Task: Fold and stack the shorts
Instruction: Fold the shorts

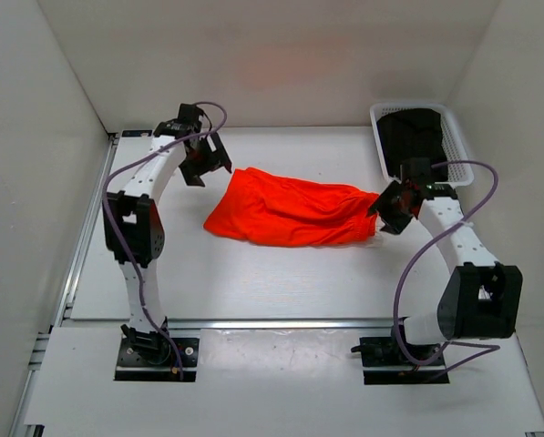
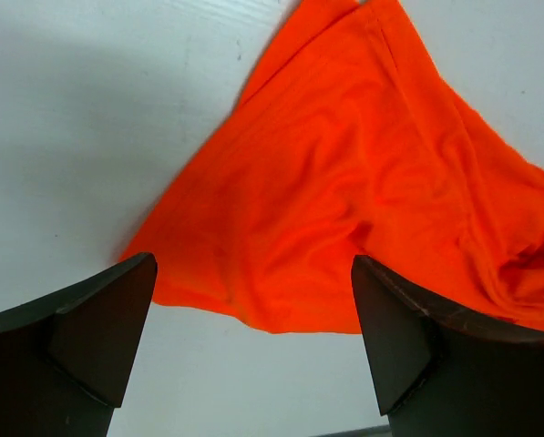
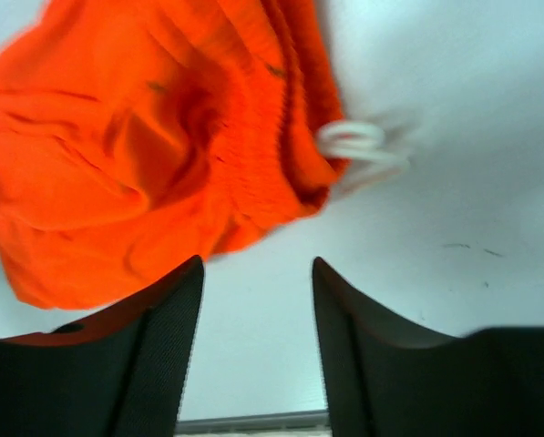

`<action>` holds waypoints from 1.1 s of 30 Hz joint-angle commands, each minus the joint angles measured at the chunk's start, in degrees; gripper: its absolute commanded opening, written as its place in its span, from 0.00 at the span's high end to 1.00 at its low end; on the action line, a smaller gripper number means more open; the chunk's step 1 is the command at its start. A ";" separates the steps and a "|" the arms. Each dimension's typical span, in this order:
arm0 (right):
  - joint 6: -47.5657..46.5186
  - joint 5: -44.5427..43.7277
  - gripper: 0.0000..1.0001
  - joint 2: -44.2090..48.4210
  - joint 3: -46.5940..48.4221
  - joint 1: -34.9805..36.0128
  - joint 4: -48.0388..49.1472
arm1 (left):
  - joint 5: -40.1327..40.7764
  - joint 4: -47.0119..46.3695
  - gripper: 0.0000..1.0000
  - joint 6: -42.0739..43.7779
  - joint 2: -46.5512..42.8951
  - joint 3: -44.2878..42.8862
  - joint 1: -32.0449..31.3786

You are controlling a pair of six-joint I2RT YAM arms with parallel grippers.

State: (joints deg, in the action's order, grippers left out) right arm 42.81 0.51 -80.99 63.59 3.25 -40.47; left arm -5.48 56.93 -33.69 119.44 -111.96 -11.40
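Note:
The orange-red shorts (image 1: pixel 290 211) lie rumpled across the middle of the white table, leg end to the left, waistband to the right. My left gripper (image 1: pixel 205 162) is open and empty just beyond the leg end; its view shows the fabric (image 2: pixel 344 182) ahead of the jaws, untouched. My right gripper (image 1: pixel 387 209) is open and empty at the waistband end. Its view shows the gathered elastic waistband (image 3: pixel 262 146) and the white drawstring (image 3: pixel 358 146) just ahead of the jaws.
A white mesh basket (image 1: pixel 456 137) at the back right holds a black garment (image 1: pixel 412 138). White walls close in the table on three sides. A metal rail (image 1: pixel 281 323) runs along the near edge by the arm bases.

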 commanded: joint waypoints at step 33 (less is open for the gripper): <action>-4.74 5.20 1.00 -8.42 -13.03 4.13 11.39 | 4.15 -10.52 0.90 -4.71 -7.89 30.11 -1.87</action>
State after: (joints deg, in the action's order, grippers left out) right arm 39.81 6.09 -94.32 53.76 5.72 -24.25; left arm -4.29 45.78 -35.81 118.93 -86.61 -12.99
